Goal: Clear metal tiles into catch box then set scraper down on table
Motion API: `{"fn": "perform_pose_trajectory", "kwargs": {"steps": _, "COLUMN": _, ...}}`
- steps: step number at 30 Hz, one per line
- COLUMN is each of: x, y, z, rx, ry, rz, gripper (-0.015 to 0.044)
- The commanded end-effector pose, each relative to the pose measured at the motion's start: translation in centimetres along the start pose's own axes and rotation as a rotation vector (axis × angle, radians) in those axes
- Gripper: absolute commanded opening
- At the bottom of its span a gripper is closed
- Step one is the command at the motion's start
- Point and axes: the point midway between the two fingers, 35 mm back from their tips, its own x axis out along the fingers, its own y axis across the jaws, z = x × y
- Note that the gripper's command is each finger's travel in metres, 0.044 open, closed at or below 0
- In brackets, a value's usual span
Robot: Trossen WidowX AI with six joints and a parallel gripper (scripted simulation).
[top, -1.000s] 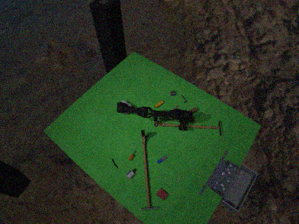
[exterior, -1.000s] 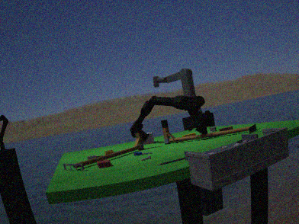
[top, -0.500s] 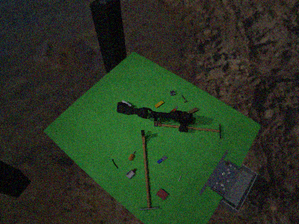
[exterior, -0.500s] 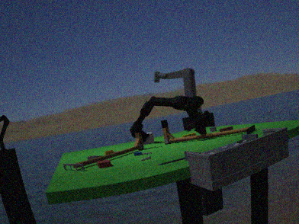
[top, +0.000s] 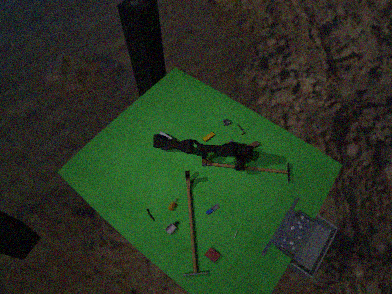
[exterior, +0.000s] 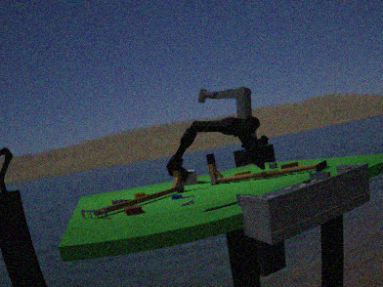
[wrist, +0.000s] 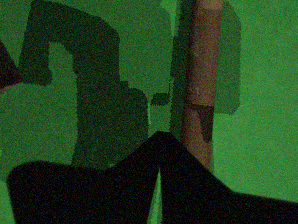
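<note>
Two brown-handled scrapers lie on the green table. One scraper [top: 192, 225] [exterior: 142, 199] points to the table's near side and looks longer. The other scraper [top: 267, 170] [exterior: 288, 170] [wrist: 204, 55] lies under the arm, its head toward the table's right side. My gripper [top: 240, 166] [exterior: 260, 166] [wrist: 162, 138] is shut and empty, low over this second handle; its tips show just left of the handle in the wrist view. The steel plate [top: 283, 238] carries several small pale tiles [top: 300, 227]. The catch box [top: 317, 246] [exterior: 303, 210] adjoins it at the table edge. The plate is mostly hidden in the exterior view.
A red block [top: 212, 255] [exterior: 133, 210], a blue piece [top: 211, 210] [exterior: 176, 196], an orange piece [top: 173, 205] and a pale grey piece [top: 171, 228] lie around the longer-looking scraper. A yellow-orange block [top: 209, 136] and a small grey piece [top: 227, 122] lie beyond the arm.
</note>
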Motion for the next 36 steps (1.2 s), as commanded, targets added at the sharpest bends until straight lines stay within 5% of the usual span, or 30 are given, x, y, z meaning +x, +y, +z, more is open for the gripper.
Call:
{"fn": "perform_pose_trajectory", "kwargs": {"steps": 1, "x": -0.3, "y": 0.2, "z": 0.1, "rx": 0.011, "ry": -0.003, "rz": -0.005, "gripper": 0.0}}
{"fn": "perform_pose_trajectory", "kwargs": {"steps": 36, "x": 2.2, "y": 2.8, "z": -1.9, "rx": 0.013, "ry": -0.002, "rz": -0.007, "gripper": 0.0}}
